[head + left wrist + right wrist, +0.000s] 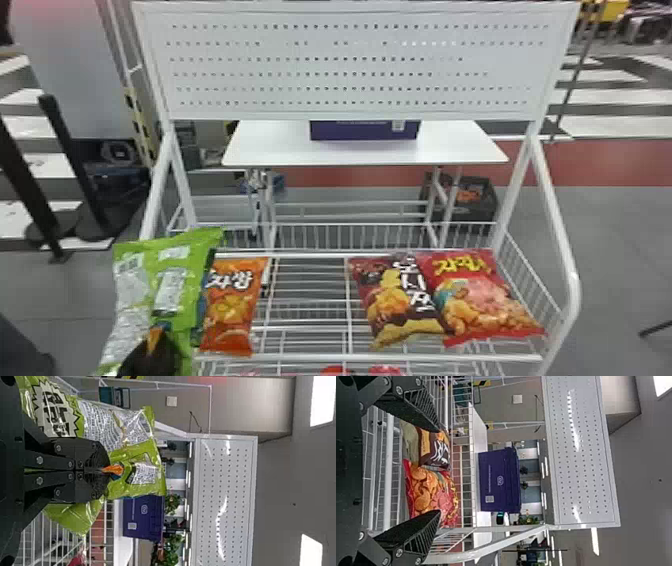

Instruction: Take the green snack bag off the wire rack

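Fingers of the left gripper (159, 334) pinch the green snack bag (192, 295) at the left end of the wire rack (573, 282)

Nearest, the left gripper's black fingers are closed together on the bag. The left wrist view shows them meeting at the tips (106, 470), with a small orange patch (113, 469) poking out past them; whether that is print or something else, I cannot tell. That view also shows big dark lettering on a spiky pale patch of the bag, while the head view shows its silvery print panels and a barcode. From the head, the bag hangs upright across the rack's left post; whether it touches the rack, I cannot tell.

The right gripper (440, 471) has its fingers spread wide, with nothing between them.

On the shelf, an orange bag (230, 310) lies just right of the green one. Farther right, a brown bag (395, 300) and a red bag (482, 300) lie side by side, touching. The head view also gives a glimpse of red packets (335, 370) on the shelf below.

A white panel (350, 66) with rows of small holes stands above the rack. Behind it is a white table (280, 145) with a purple box (362, 131); the head view catches its lower part, the right wrist view its front and lid. Farther back, the left wrist view shows leafy plants (170, 554).
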`<state>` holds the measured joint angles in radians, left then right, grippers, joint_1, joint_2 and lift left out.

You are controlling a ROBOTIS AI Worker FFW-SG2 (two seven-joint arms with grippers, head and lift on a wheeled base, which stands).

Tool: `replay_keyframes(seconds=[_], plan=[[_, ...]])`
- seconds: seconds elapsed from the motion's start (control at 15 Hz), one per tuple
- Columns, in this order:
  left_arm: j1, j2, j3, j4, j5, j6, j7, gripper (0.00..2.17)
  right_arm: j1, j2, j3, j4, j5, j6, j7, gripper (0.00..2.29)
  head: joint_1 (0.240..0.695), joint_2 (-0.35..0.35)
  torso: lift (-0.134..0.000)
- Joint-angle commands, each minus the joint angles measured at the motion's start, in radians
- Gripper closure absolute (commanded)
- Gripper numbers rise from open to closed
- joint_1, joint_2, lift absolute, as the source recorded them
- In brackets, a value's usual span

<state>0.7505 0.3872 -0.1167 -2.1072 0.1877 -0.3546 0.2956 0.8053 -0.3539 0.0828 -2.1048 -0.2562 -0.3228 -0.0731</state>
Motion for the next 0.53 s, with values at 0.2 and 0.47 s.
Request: replay_keyframes(seconds=[0.2,0.47], plan=[[0.124,-0.008,0.072,-0.014,0.001,-0.076,-0.004,1.51,0.003,-0.004,0.000,-0.003,-0.001,0.000,-0.001,0.17,0.499,0.000,0.000],[0.164,-0.004,0.080,-0.030,0.001,-0.106,-0.009,1.51,0.005,-0.005,0.000,-0.004,-0.001,0.000,-0.001,0.17,0.499,0.000,0.000]])
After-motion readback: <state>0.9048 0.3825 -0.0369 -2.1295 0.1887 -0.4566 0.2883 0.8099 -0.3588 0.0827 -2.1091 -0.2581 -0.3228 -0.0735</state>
